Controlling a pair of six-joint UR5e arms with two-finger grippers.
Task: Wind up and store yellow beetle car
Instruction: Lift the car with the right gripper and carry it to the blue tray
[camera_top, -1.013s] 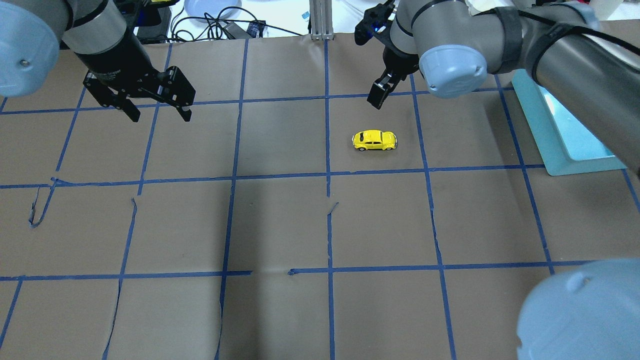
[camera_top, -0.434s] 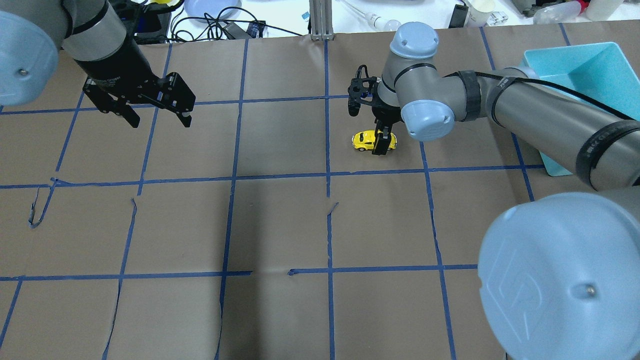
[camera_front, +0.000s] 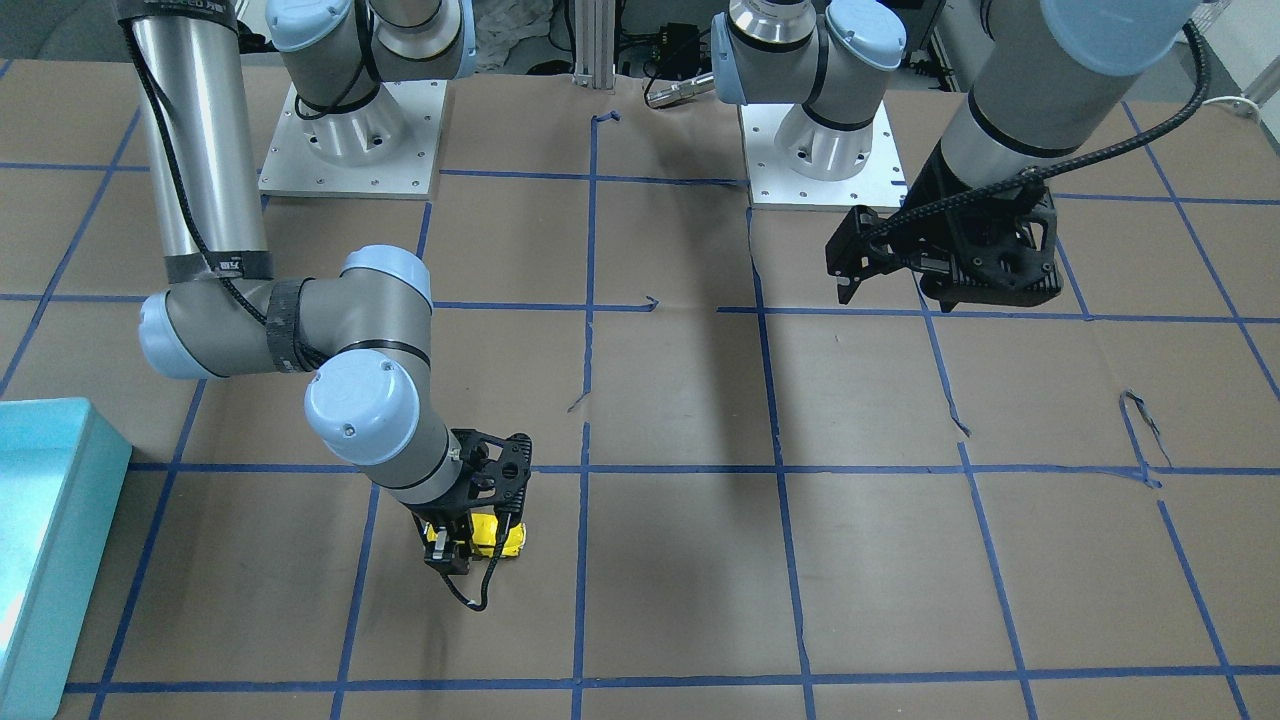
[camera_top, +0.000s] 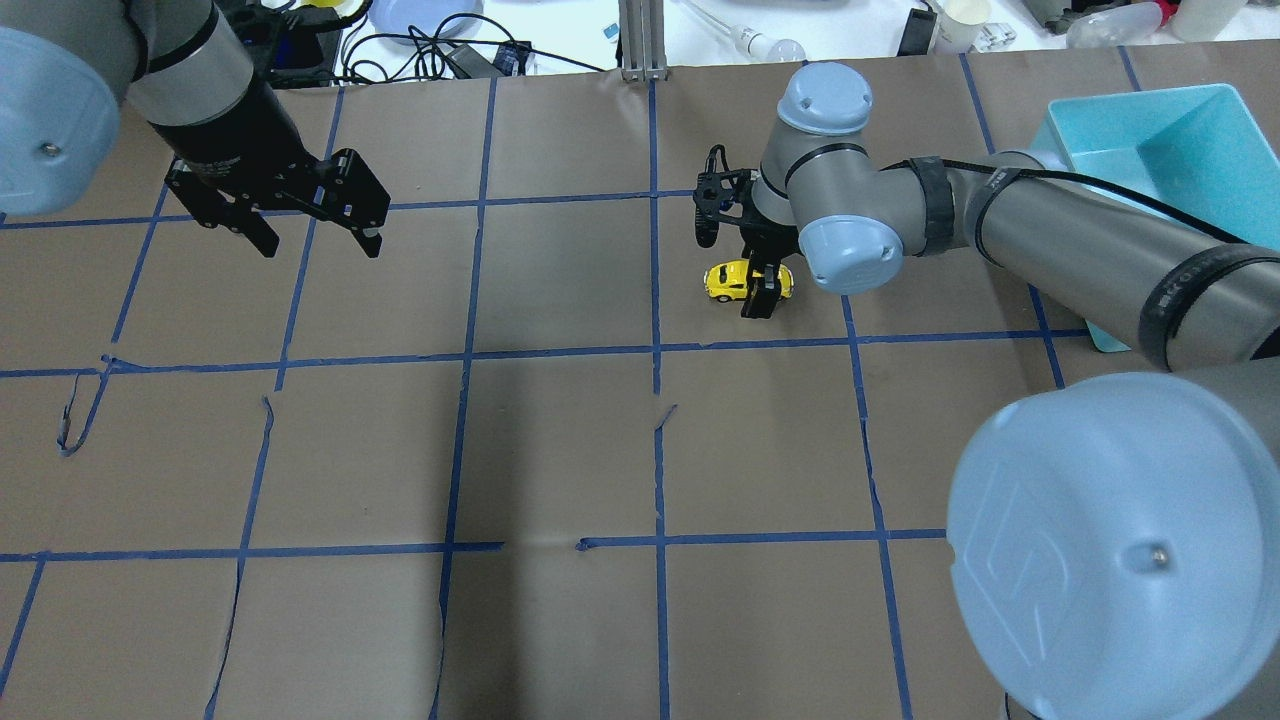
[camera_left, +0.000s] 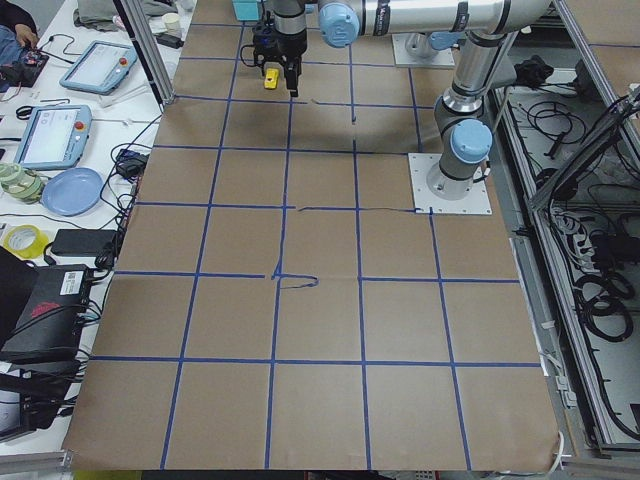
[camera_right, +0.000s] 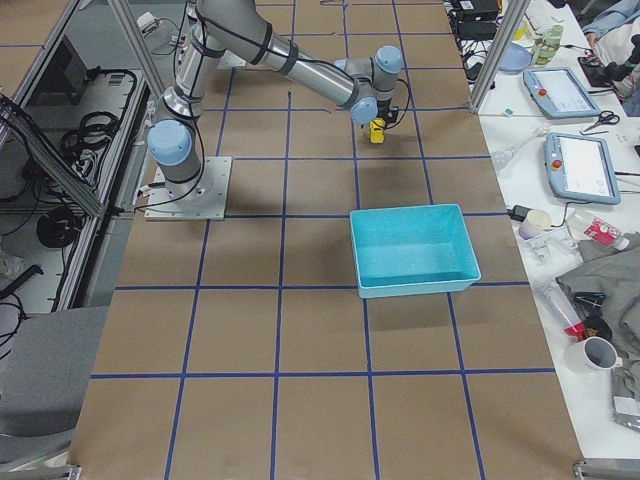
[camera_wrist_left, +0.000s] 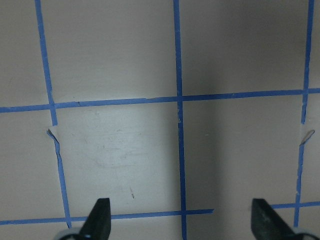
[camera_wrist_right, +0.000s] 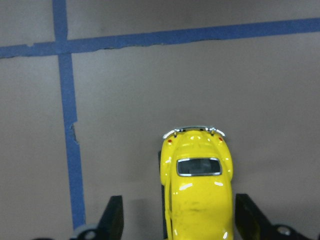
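Observation:
The yellow beetle car (camera_top: 725, 280) stands on its wheels on the brown paper, right of the middle. It also shows in the front view (camera_front: 499, 537) and the right wrist view (camera_wrist_right: 200, 195). My right gripper (camera_top: 757, 283) is down over the car with a finger on either side. In the right wrist view (camera_wrist_right: 180, 210) the fingers (camera_wrist_right: 115, 215) stand a little apart from the car's sides, so it is open. My left gripper (camera_top: 320, 240) is open and empty above the far left of the table; its wrist view (camera_wrist_left: 182, 222) shows only bare paper.
A teal bin (camera_top: 1150, 130) stands at the far right, a short way from the car; it also shows in the exterior right view (camera_right: 410, 285). Brown paper with blue tape lines, torn in places, covers the table. Cables and clutter lie beyond the far edge.
My right arm has swung in from the back and lowered its gripper around the yellow car. The car has stayed in place. My left gripper has barely moved.

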